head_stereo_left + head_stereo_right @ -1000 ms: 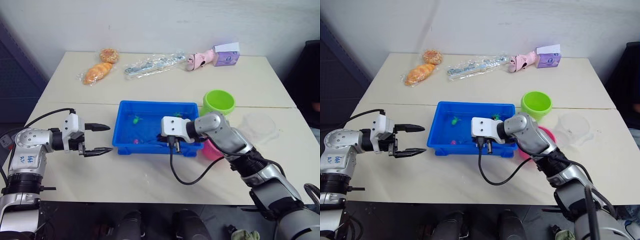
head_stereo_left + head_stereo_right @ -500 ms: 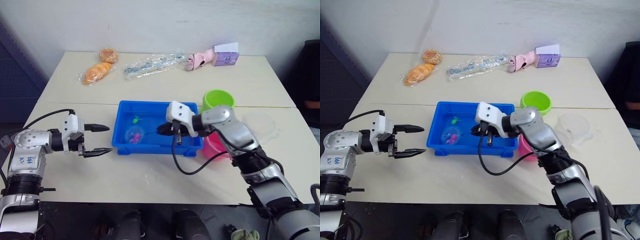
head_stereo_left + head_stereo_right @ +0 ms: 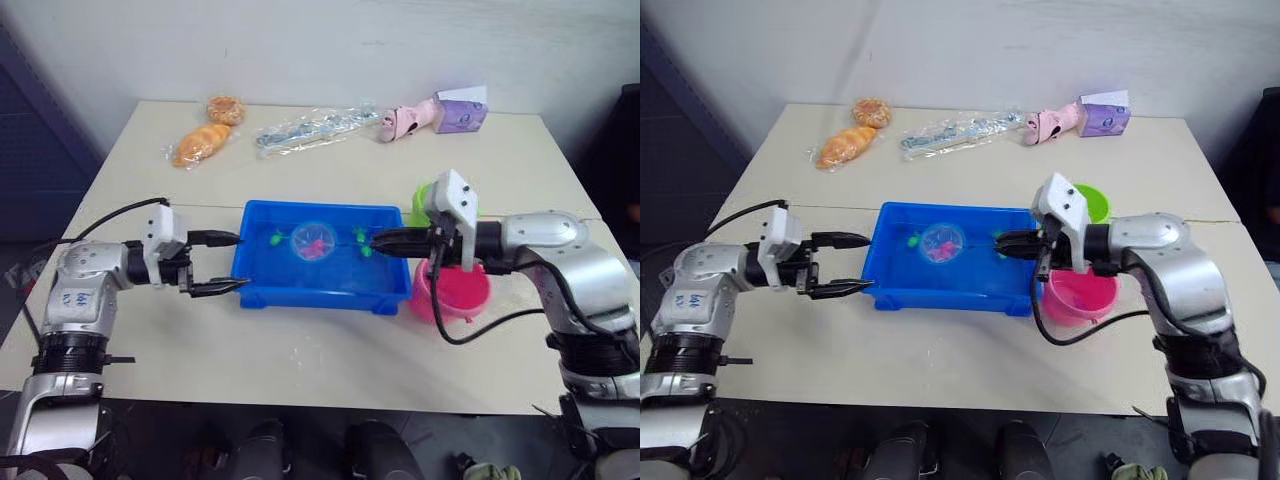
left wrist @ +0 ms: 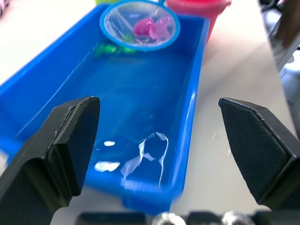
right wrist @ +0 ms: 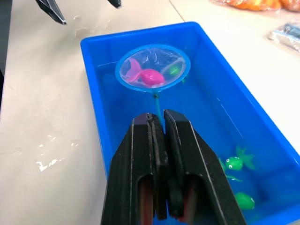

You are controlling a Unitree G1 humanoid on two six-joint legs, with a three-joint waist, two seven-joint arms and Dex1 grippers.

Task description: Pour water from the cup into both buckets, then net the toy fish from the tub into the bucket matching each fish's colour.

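R gripper (image 5: 159,126) clamped on net (image 5: 153,67) handle, pink fish (image 5: 149,76) in mesh above tub (image 3: 262,285); L gripper (image 3: 222,263) agape, empty, beside tub.

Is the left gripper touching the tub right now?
Apart. The left wrist view shows the left gripper open, its fingers spread to either side of the tub corner with clear gaps.

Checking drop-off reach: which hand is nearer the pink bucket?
Right. The right hand hovers at the tub's end right beside the pink bucket; the left hand is past the tub's far end.
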